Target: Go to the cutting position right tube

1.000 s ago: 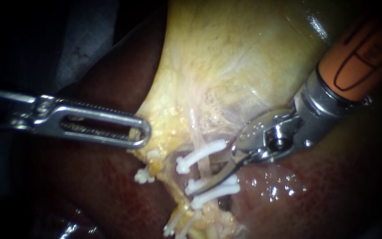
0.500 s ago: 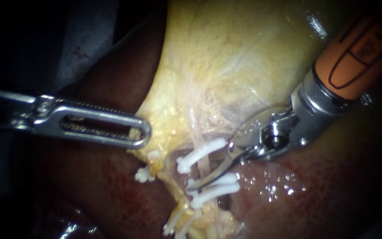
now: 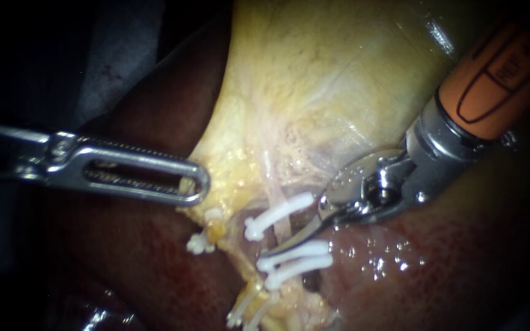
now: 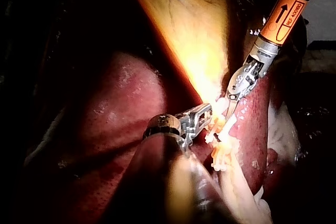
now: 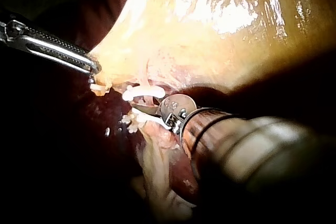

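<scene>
The left instrument [image 3: 200, 184] has its slotted jaws clamped on the yellow edge of the gallbladder [image 3: 314, 79]. Beyond them the right tube [image 3: 282, 228], a thin pale strand, carries one white clip [image 3: 277, 214] above and two below, which partly cover it. The right instrument [image 3: 268, 249] has thin blades slightly apart across the tube between the clips, and their tips are hard to make out.

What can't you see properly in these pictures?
Endoscope view: the tube under the right instrument is mostly covered by its tip and the white clips.
Left wrist view: the white clips are too small, lost in glare.
Right wrist view: the left instrument is cut off by the edge.
</scene>
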Tool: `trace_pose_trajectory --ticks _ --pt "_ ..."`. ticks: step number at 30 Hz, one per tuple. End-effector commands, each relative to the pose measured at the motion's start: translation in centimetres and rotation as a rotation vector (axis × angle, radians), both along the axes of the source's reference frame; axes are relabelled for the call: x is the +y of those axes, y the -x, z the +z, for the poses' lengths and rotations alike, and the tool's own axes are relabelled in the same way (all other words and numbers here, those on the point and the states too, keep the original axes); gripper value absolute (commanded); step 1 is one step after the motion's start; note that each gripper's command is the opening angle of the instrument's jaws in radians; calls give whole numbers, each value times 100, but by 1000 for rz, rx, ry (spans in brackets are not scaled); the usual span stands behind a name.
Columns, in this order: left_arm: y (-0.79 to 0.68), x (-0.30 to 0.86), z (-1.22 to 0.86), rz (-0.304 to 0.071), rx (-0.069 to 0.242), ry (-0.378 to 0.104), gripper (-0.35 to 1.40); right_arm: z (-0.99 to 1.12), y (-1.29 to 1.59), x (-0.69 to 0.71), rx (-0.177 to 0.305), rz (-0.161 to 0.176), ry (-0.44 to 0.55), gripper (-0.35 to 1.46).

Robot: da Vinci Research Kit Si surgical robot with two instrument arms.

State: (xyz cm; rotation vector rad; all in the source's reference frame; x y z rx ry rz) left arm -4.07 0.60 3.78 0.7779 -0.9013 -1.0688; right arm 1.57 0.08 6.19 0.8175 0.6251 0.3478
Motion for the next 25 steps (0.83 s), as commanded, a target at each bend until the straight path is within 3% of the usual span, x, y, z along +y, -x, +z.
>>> trace_pose_trajectory --ticks 1,25 --pt "0 0 0 0 0 0 -35 0 0 0 0 0 0 27" --pt "1 0 0 0 0 0 -35 1 0 -1 1 -2 1 21"
